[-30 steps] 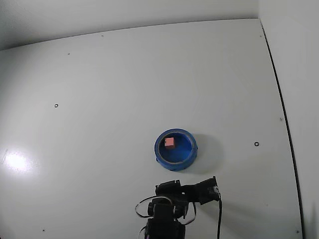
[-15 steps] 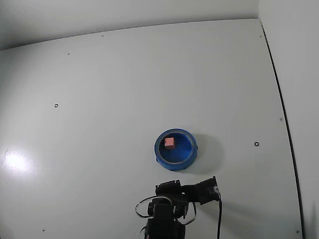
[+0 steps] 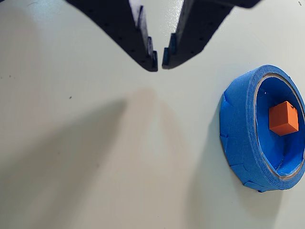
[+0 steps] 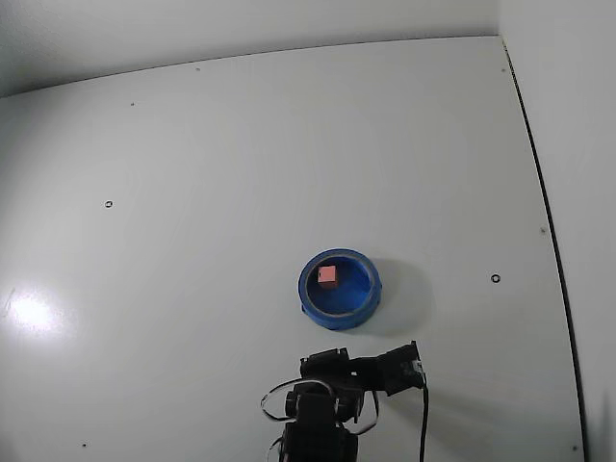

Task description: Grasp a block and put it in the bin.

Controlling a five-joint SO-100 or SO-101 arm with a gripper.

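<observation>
Wrist view shows the block (image 3: 283, 118) lying inside the bin (image 3: 239, 133) at frame right. Gripper (image 3: 159, 61), top centre, is nearly closed and empty, above the bare table (image 3: 95, 143).

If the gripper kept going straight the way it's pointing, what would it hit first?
Probably only bare table. The gripper holds nothing, and the bin with the block sits off to the right in the wrist view.

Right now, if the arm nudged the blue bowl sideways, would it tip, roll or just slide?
Probably slide. The bowl sits flat, low and wide, so tipping looks unlikely. The white table looks smooth and glossy, so little grip. It seems light, so the cube inside would likely ride along.
</observation>
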